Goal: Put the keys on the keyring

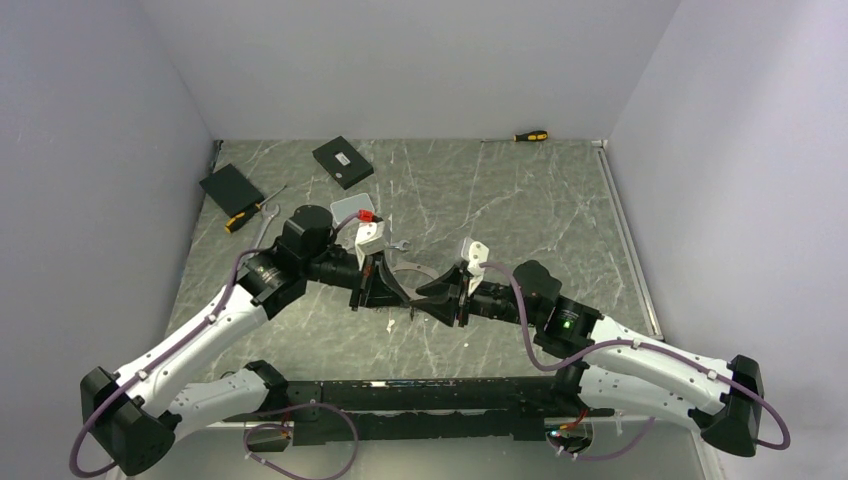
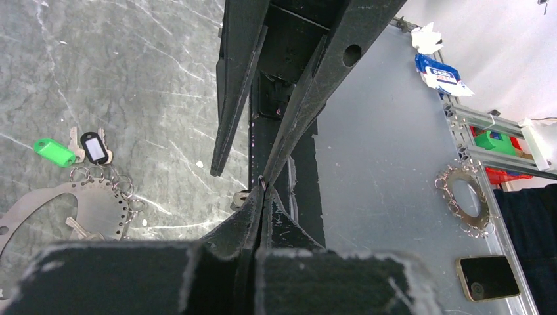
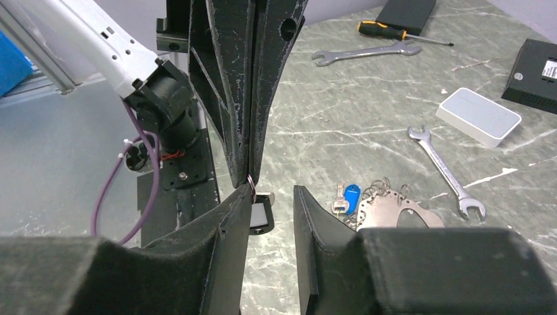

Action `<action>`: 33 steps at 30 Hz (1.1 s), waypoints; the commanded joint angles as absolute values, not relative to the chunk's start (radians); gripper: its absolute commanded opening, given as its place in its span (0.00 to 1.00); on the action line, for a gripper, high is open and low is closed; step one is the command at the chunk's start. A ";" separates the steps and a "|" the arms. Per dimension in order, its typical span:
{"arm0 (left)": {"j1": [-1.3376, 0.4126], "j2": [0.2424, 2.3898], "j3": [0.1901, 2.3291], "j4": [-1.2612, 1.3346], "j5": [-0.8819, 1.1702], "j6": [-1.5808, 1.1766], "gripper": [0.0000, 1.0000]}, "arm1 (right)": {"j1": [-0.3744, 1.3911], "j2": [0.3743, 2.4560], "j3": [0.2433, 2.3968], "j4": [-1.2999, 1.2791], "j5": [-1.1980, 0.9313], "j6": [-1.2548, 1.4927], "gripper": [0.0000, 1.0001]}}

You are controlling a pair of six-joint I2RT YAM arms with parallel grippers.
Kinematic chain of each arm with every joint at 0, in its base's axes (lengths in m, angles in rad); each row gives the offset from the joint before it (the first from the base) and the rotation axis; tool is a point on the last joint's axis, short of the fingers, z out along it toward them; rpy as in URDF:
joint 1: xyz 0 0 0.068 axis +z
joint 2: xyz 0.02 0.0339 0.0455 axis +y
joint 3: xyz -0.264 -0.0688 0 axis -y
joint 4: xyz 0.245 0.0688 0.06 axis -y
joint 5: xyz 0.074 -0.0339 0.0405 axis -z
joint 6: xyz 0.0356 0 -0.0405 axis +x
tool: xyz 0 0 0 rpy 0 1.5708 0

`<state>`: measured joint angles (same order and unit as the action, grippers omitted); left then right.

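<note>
Grippers meet tip to tip over mid-desk, slightly toward the near edge.

Left gripper [image 3: 249, 172]: clenched, fingers pressed flat together. It pinches the small ring of a key [image 3: 261, 216] with a black tag, and the key hangs below the tips.

Right gripper [image 3: 272, 194]: released, jaws apart. The held key sits in the gap, close to one finger; can't tell if they touch.

Just beyond, at desk centre, the keyring [image 3: 393, 209] lies flat. It's a silver band with punched holes and has keys [image 3: 339, 198] strung along its rim. Tags on it:
- blue tag [image 3: 351, 195]
- green tag [image 2: 56, 152]
- black-and-white tag [image 2: 94, 147]

The held key is apart from the keyring, on its near side.

Further out:
- wrench [image 3: 446, 172] lies near the keyring on its far side
- white box [image 3: 478, 117] sits behind the wrench
- second wrench [image 3: 364, 52], screwdriver [image 3: 384, 28] and black box [image 3: 407, 12] are grouped toward the far-left corner, screwdriver handle against the box
- second black box [image 3: 537, 69] is near the far edge, left of middle
- far screwdriver [image 1: 530, 135] lies right at the far edge, right of middle
</note>
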<state>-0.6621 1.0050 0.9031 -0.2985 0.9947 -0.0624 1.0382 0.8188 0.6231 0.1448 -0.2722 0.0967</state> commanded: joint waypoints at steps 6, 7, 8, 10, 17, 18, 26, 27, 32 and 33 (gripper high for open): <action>-0.662 0.958 0.905 -0.240 0.982 -0.043 0.00 | 1.046 0.811 0.671 0.171 -0.359 0.094 0.37; -0.661 0.954 0.905 -0.239 0.981 -0.042 0.00 | 1.046 0.812 0.672 0.170 -0.370 0.094 0.37; -0.661 0.951 0.905 -0.239 0.981 -0.041 0.00 | 1.046 0.811 0.673 0.169 -0.383 0.092 0.37; -0.662 0.950 0.904 -0.238 0.982 -0.041 0.00 | 1.045 0.814 0.678 0.165 -0.408 0.091 0.37; -0.662 0.951 0.905 -0.238 0.985 -0.042 0.00 | 1.045 0.832 0.701 0.139 -0.449 0.073 0.42; -0.662 0.951 0.905 -0.238 0.986 -0.042 0.00 | 1.045 0.830 0.700 0.143 -0.446 0.074 0.41; -0.662 0.944 0.902 -0.232 0.990 -0.046 0.00 | 1.045 0.838 0.703 0.160 -0.421 0.072 0.26; -0.662 0.943 0.902 -0.233 0.991 -0.046 0.00 | 1.045 0.840 0.702 0.160 -0.419 0.072 0.24; -0.661 0.940 0.899 -0.234 0.995 -0.043 0.00 | 1.044 0.839 0.692 0.188 -0.399 0.086 0.22; -0.662 0.940 0.899 -0.237 0.994 -0.040 0.00 | 1.045 0.842 0.690 0.193 -0.396 0.089 0.22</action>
